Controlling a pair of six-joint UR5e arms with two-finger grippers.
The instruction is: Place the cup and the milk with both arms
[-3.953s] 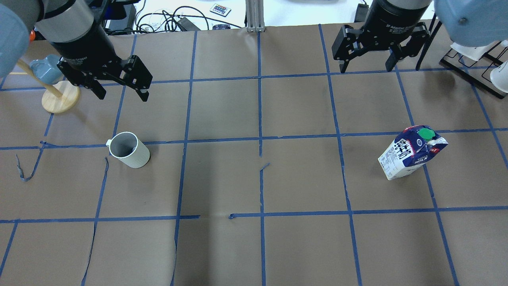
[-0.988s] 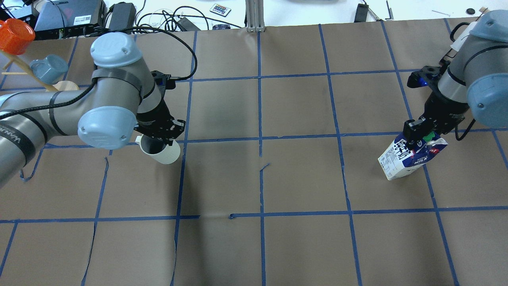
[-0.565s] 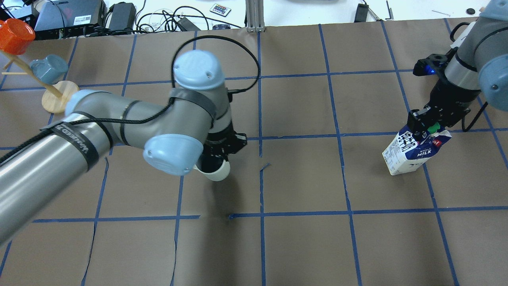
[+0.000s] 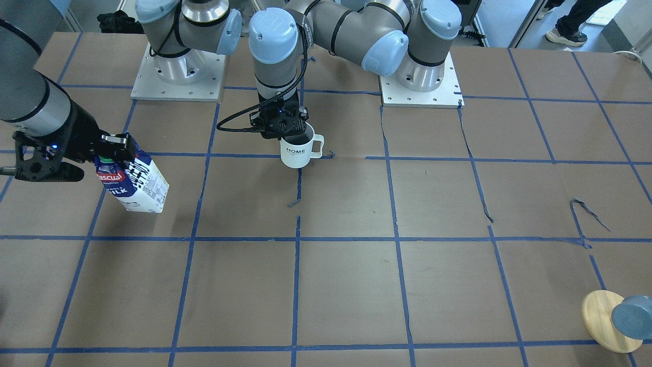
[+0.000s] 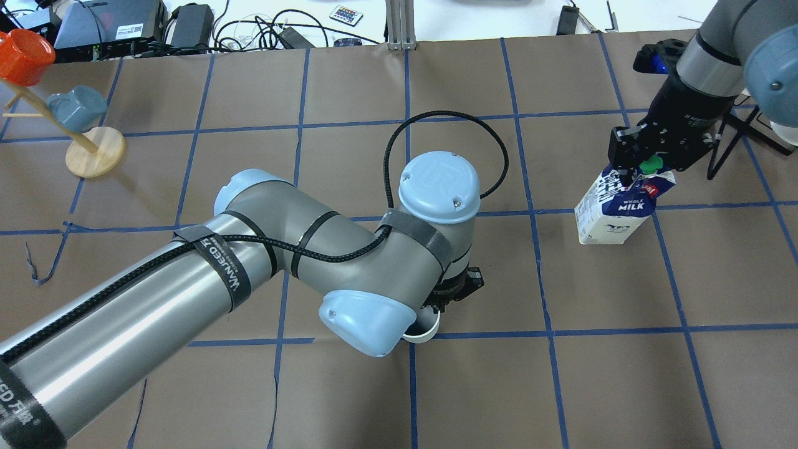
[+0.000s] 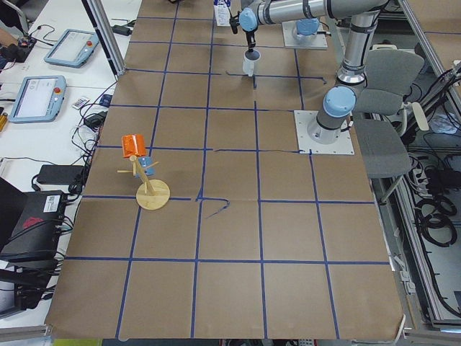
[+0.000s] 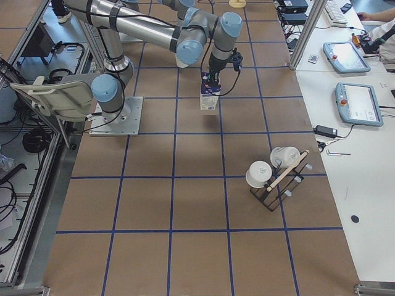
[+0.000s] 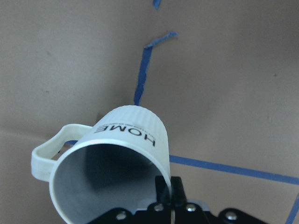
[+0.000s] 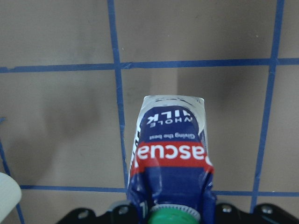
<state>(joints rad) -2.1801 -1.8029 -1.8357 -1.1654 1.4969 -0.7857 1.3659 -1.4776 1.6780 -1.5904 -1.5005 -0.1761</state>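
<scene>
The white "HOME" cup [image 4: 297, 150] is near the table's middle, handle to the view's right. My left gripper [image 4: 281, 125] is shut on its rim, one finger inside. In the left wrist view the cup [image 8: 117, 158] hangs tilted over a blue tape line. In the overhead view my left wrist hides all but a piece of the cup [image 5: 423, 332]. My right gripper [image 5: 639, 165] is shut on the top of the milk [image 5: 614, 212] by its green cap. The carton hangs tilted, and it also shows in the front view [image 4: 133, 181] and the right wrist view [image 9: 170, 154].
A wooden stand [image 5: 93, 149] with a blue-grey cup and an orange cup is at the far left. A black rack [image 7: 274, 176] with white mugs is at the far right. Torn blue tape ends [image 4: 586, 206] stick up from the brown paper.
My left arm closed on the cup and carried it right and nearer the robot, to the middle. My right gripper closed on the milk and moved it left and farther away.
</scene>
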